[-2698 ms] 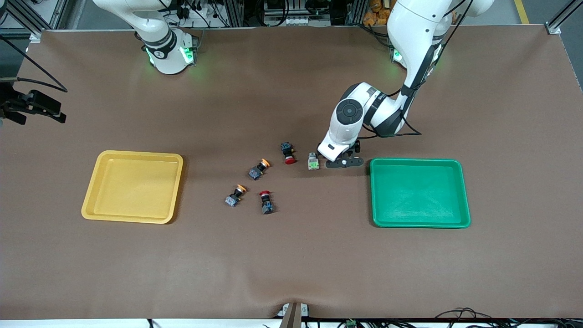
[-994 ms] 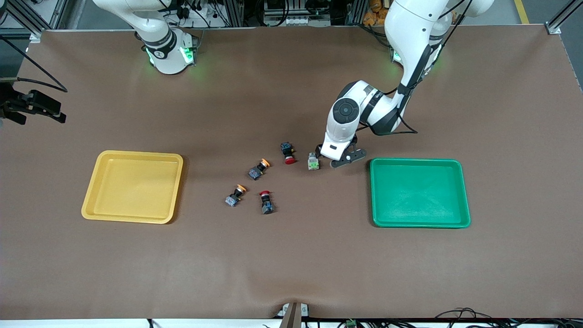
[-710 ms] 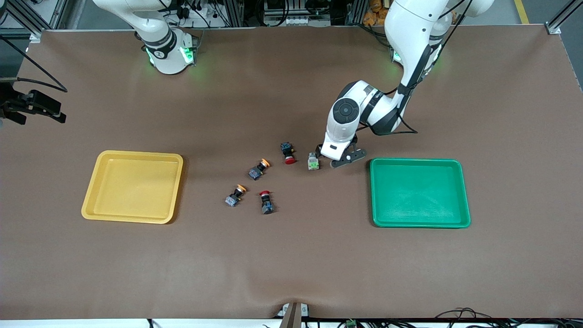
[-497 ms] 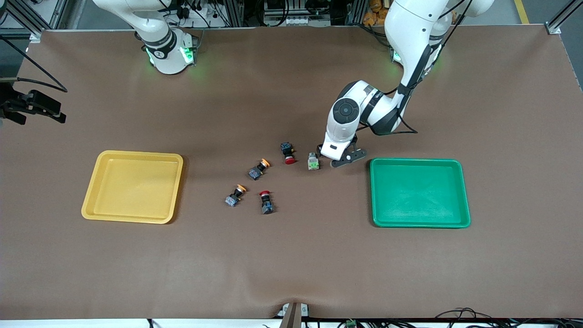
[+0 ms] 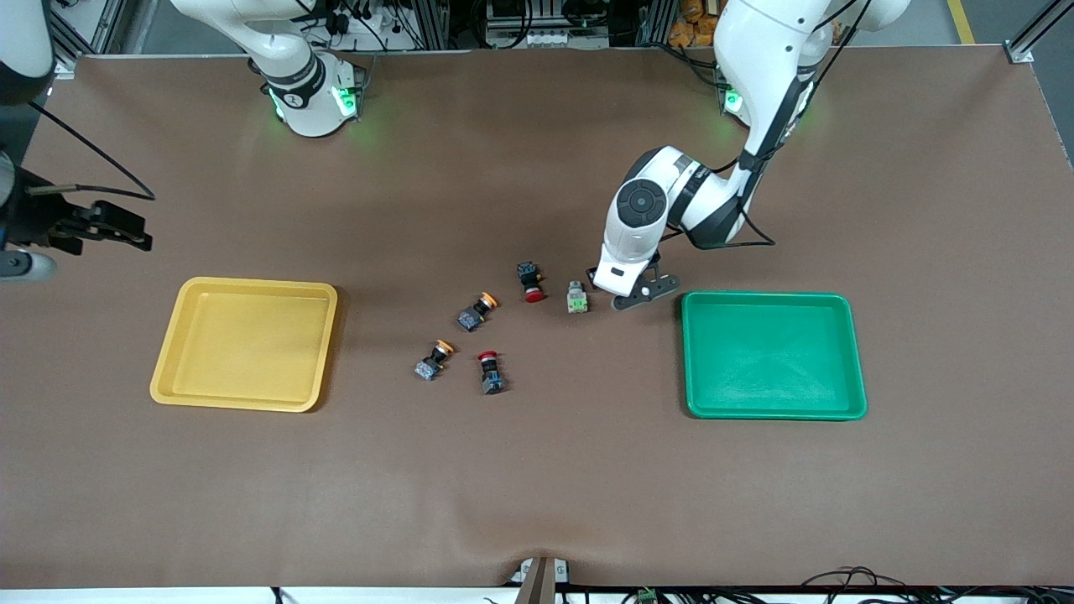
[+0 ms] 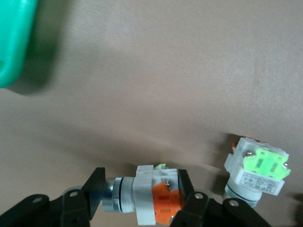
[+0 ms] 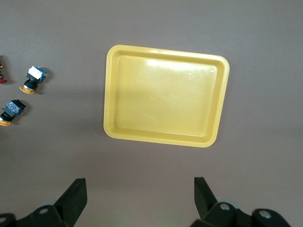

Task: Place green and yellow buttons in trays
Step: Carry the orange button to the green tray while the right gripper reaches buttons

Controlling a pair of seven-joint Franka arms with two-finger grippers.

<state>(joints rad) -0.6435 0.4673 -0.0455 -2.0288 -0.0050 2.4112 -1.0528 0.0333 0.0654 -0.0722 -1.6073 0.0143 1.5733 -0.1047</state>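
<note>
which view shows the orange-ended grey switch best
The left wrist view: the orange-ended grey switch lies between the left gripper fingers, close up. In the front view the gripper hides it. The right wrist view does not show it.

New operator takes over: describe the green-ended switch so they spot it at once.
Start at the shallow green plastic tray. Between it and the scattered switches, the left hand closes on a pale orange-ended switch. The pale grey green-ended switch lies beside it, the only green-tipped one.
</note>
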